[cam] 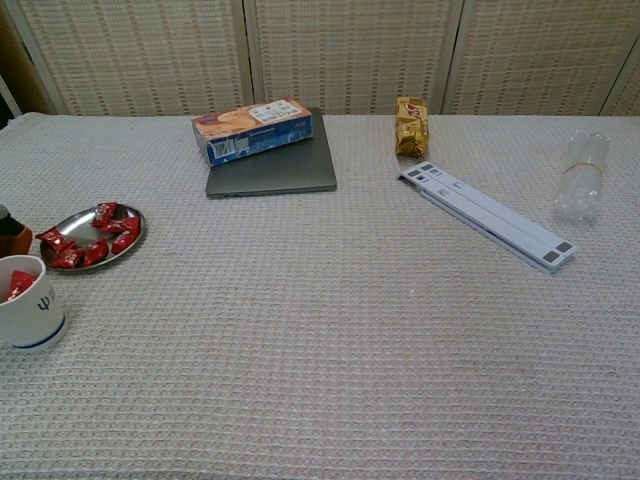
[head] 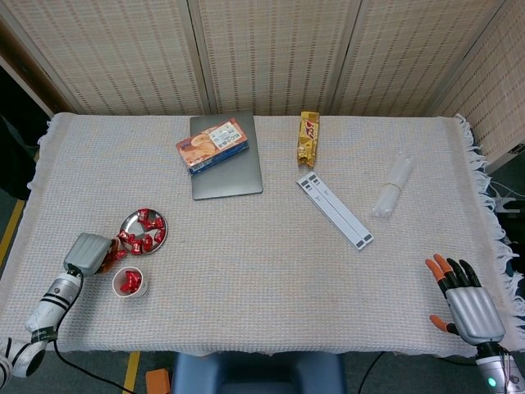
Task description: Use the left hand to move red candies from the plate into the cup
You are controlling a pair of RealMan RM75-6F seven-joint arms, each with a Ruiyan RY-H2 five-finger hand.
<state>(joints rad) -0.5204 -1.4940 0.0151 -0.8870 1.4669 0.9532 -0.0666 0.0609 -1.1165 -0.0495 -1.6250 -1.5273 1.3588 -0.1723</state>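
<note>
A small metal plate (head: 130, 222) (cam: 72, 220) near the table's left front carries several red candies (head: 141, 236) (cam: 95, 240). Just in front of it stands a white cup (head: 141, 289) (cam: 35, 310) with red candy inside. My left hand (head: 87, 253) lies left of the plate and above the cup, its fingers pointing at the plate's near-left rim. A red candy shows at their tips. In the chest view only a fingertip (cam: 10, 238) shows at the left edge. My right hand (head: 465, 305) rests at the front right corner with fingers spread, holding nothing.
A biscuit box (head: 212, 145) lies on a grey laptop (head: 234, 176) at the back. A gold snack packet (head: 308, 138), a white folding stand (head: 335, 210) and a clear plastic bundle (head: 394, 186) lie to the right. The cloth's fringed edge runs along the right side.
</note>
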